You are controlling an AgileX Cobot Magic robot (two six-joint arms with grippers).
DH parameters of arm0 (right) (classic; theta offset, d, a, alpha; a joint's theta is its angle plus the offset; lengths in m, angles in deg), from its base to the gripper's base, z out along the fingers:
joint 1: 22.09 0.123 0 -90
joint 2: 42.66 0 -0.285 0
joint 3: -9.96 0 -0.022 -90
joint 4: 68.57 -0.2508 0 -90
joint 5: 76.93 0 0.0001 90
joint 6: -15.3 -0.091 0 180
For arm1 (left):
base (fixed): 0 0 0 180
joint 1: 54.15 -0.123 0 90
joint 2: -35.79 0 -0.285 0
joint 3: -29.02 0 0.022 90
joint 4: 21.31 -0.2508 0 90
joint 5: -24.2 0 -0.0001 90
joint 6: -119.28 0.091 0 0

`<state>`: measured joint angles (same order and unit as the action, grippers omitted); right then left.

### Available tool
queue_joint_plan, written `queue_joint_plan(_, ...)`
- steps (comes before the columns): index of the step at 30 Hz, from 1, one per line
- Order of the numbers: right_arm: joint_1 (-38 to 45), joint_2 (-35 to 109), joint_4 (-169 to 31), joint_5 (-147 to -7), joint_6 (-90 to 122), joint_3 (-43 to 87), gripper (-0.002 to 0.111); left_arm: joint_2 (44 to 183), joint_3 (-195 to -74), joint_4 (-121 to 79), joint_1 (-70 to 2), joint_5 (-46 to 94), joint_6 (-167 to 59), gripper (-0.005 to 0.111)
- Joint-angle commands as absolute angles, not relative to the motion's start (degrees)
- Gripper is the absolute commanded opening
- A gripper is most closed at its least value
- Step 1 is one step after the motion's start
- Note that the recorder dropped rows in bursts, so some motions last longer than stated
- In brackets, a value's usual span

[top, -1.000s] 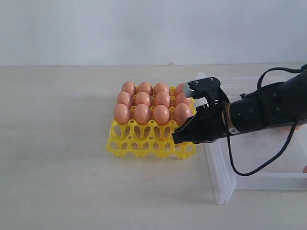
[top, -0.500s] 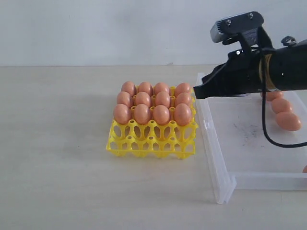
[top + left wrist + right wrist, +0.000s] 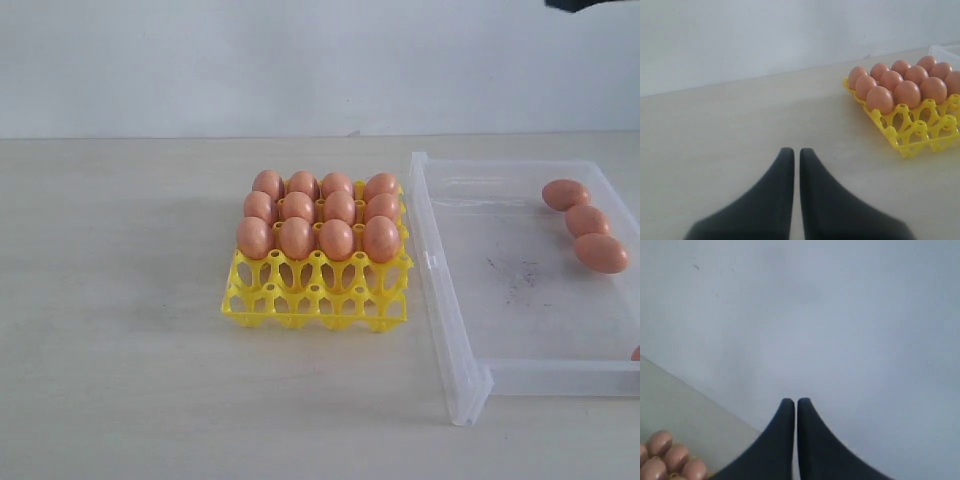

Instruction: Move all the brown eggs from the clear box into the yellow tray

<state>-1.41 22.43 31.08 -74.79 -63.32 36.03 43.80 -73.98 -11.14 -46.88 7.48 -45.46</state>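
On table (image 3: 120, 300), mid-scene: tray (image 3: 315, 300), yellow, square to the camera. Twelve eggs (image 3: 297, 237) sit in it, three rows of four, filling the far cups; the near cups stand empty. Box (image 3: 455, 350), clear, lies just right of the tray, with a narrow gap between them. Three loose eggs (image 3: 586, 220) lie on the box floor in a line along its far right wall, each touching or nearly touching the next. An orange sliver at the right frame edge, nearer the front wall, is too cut off to identify. Dark smudges (image 3: 515, 275) mark the floor mid-box.

My left pincer (image 3: 796, 152): jaws pressed together, a hairline slit between the tips, nothing pinched. It hangs over the table, with the tray off to its side, well apart.

My right pincer (image 3: 795, 402): jaws likewise pressed together, pinching nothing, pointed at the pale wall (image 3: 840, 315). A few egg tops show in that view. From the exterior camera only a dark scrap of that arm (image 3: 580, 5) shows, at the top right edge
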Motion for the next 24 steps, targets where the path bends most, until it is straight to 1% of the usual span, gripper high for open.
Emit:
queue_joint_plan(1,-1.41,10.20,31.38,-71.28,-51.83,35.70,0.000,43.58,-73.77,-11.23,-47.11,7.95,-45.17,0.004)
queue_joint_plan(4,-1.41,2.62,31.38,-76.93,-43.77,35.70,0.000,43.58,-73.77,-11.23,-47.11,7.95,-45.17,0.004)
queue_joint_plan(9,-1.54,-7.07,31.38,-91.65,-13.60,35.70,0.000,43.58,-73.77,-11.23,-47.11,7.95,-45.17,0.004)
queue_joint_plan(12,-1.54,-10.28,31.38,-99.79,-5.58,35.82,0.000,43.58,-73.77,-11.23,-47.11,7.95,-45.17,0.004)
queue_joint_plan(15,-1.54,-11.18,16.79,-108.79,-6.52,35.68,0.000,43.58,-73.77,-11.23,-47.11,7.95,-45.17,0.004)
queue_joint_plan(18,-0.87,-8.69,-3.35,-118.45,4.58,35.68,0.000,43.58,-73.77,-11.23,-47.11,7.95,-45.17,0.004)
queue_joint_plan(20,2.39,-5.33,-16.22,-122.75,9.90,35.79,0.000,43.58,-73.77,-11.23,-47.11,7.95,-45.17,0.004)
queue_joint_plan(22,5.56,-0.46,-23.81,-127.48,11.73,35.50,0.000,43.58,-73.77,-11.23,-47.11,7.95,-45.17,0.004)
queue_joint_plan(24,8.91,7.17,-29.44,-136.29,10.79,34.14,0.000,43.58,-73.77,-11.23,-47.11,7.95,-45.17,0.004)
